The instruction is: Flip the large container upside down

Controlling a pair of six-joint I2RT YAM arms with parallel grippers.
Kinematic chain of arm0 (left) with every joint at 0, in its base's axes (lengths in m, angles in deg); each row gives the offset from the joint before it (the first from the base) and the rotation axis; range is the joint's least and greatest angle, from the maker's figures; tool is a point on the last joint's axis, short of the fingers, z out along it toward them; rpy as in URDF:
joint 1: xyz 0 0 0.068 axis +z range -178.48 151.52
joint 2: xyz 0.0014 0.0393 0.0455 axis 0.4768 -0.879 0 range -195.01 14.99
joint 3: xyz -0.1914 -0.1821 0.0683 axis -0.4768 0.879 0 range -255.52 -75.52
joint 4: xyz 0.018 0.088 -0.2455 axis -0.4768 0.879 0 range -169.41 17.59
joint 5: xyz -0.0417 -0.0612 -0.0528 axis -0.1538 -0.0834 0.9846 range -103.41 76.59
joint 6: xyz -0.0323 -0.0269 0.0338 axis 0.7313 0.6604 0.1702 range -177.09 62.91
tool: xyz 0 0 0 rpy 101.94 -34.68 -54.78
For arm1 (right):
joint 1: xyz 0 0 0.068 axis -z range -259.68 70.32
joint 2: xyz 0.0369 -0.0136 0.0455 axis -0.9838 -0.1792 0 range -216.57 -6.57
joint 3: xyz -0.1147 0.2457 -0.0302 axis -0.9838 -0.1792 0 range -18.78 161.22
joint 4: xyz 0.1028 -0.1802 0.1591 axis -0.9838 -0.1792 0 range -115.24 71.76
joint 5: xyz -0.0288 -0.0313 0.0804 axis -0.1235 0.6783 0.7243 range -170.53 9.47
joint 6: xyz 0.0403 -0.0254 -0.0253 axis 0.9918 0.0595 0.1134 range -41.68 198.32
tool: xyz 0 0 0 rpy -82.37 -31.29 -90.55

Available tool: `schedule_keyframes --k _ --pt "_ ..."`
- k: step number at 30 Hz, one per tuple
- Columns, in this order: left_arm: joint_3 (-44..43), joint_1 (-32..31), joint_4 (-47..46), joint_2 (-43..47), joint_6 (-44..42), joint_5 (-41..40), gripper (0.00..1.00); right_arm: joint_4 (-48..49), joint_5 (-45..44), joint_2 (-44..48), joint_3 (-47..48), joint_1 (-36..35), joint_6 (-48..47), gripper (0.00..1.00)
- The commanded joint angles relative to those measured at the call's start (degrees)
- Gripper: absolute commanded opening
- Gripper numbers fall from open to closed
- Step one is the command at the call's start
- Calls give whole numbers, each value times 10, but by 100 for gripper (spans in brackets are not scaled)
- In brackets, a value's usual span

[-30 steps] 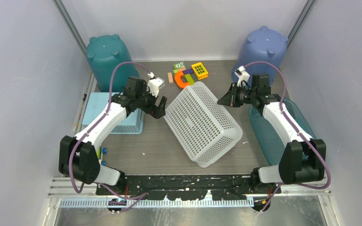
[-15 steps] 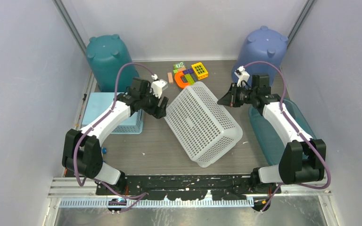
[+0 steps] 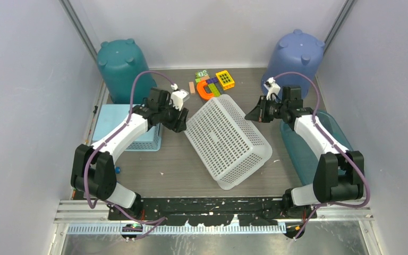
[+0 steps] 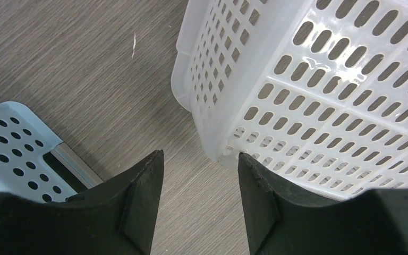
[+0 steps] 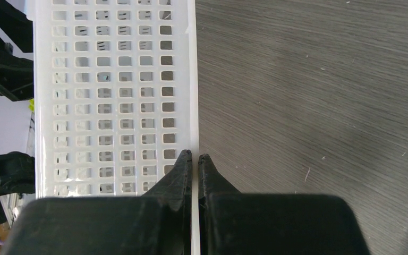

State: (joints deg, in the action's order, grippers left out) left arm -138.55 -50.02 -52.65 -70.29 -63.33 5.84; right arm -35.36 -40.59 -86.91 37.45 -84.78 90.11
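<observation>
The large container is a white perforated basket (image 3: 228,141) lying slantwise mid-table, its slotted outer walls facing up. My left gripper (image 3: 179,121) is at its left corner. In the left wrist view the gripper (image 4: 200,154) stands open with only bare table between the fingers, and the basket's corner (image 4: 319,79) lies just beyond the right fingertip (image 4: 247,164). My right gripper (image 3: 251,113) is at the basket's upper right edge. In the right wrist view it (image 5: 195,156) is shut on the thin white rim of the basket (image 5: 111,95).
A teal bin (image 3: 119,66) stands at the back left and a blue bin (image 3: 296,56) at the back right. A light blue perforated tray (image 3: 121,127) lies left of the left gripper. A teal tub (image 3: 308,149) lies at the right. Coloured toys (image 3: 212,84) sit behind the basket.
My left gripper has stayed at the basket's left corner and its jaws have narrowed. The basket has shifted slightly towards the left. The right gripper keeps its grip.
</observation>
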Motion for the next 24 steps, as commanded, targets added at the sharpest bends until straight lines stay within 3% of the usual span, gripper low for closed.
schedule_keyframes --k 1,5,8,14,18,24 --pt "-14 -2 -10 -2 3 0 54 31 3 -16 -10 -1 12 1" --pt "-16 -2 -8 4 4 -1 54 39 6 -33 -14 0 19 1" --pt "-23 -2 -3 14 3 -5 60 45 10 -43 -16 4 25 1" --pt "-29 -2 3 57 -17 0 87 53 16 -46 -19 19 34 1" --pt "-24 -2 6 95 -44 29 99 55 14 -43 -20 23 37 1" --pt "9 -11 12 146 -105 72 100 53 -2 -39 -21 28 37 1"
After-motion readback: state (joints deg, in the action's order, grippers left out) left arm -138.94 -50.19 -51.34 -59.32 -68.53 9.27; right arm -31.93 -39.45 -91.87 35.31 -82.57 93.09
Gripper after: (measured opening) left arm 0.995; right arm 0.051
